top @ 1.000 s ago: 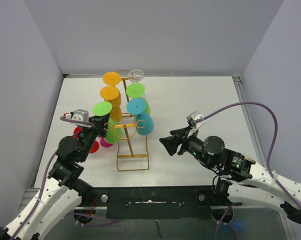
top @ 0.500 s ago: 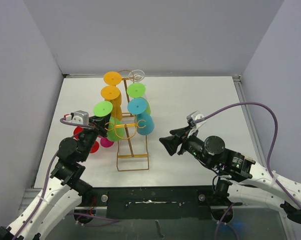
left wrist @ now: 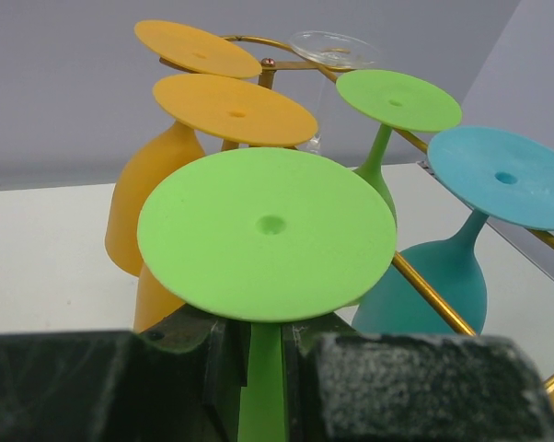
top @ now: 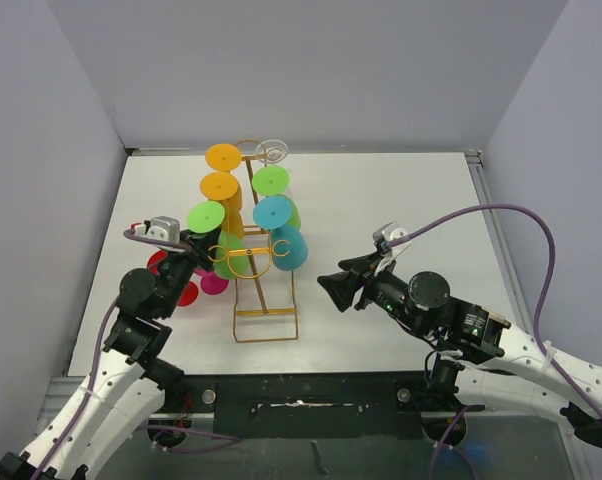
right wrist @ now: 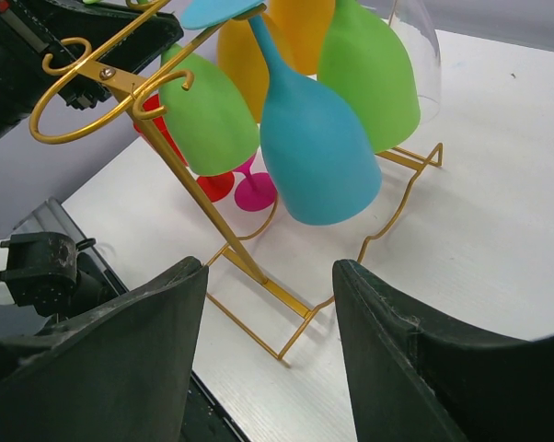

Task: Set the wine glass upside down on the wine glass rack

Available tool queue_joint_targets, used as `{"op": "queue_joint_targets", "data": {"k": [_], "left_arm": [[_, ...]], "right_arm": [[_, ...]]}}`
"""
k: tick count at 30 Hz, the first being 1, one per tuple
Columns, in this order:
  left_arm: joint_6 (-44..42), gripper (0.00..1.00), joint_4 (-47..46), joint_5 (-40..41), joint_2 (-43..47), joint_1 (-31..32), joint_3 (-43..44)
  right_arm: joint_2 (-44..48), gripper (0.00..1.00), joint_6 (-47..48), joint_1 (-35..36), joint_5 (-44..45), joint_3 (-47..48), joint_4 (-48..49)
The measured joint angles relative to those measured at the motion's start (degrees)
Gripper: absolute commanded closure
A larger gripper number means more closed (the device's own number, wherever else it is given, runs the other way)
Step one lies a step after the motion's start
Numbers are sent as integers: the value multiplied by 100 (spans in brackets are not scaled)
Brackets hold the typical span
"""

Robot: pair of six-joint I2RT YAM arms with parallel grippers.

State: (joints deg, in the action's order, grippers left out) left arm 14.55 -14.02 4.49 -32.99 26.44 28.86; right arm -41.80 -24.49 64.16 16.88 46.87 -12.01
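**While the glass hangs at the hook, the left claw has barely moved**

Although a full second has gone by, the overhead view shows almost no change. The left claw (top: pixel 189 243) has only nudged a little, and the round foot of the light green wine glass (top: pixel 206 216) sits where it was, left of centre in the frame. The glass is already upside down, foot up and bowl down, against the left side of the wine glass rack (top: pixel 265 314), near the gold ring hooks (right wrist: pixel 93 78) in the upper left of the right wrist view.

From the left wrist camera, the claw is clamped on the green stem just under the foot, one finger (left wrist: pixel 93 387) on each side. Whether the stem is fully inside a hook cannot be told from these views.

So small a shift suggests careful seating rather than transport, so the task looks close to done, with release and withdrawal left.

The right claw (top: pixel 336 285) hovers over the counter (top: pixel 381 200) right of the rack, its fingers apart and empty. A red glass (top: pixel 186 292) and a pink glass (top: pixel 214 285) stand on the counter beside the left arm.
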Motion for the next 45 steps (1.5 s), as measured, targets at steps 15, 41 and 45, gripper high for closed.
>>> {"op": "queue_joint_targets", "data": {"k": [15,41,45], "left_arm": [[-24,100,85,-846,-232,-227,293],[28,86,522,-1266,-96,-330,302],[90,82,636,-1263,-22,-330,302]], "right_arm": [[-111,42,-63,0,-114,0,79],[-151,41,-138,0,-151,0,140],[-208,41,-138,0,-155,0,175]]}}
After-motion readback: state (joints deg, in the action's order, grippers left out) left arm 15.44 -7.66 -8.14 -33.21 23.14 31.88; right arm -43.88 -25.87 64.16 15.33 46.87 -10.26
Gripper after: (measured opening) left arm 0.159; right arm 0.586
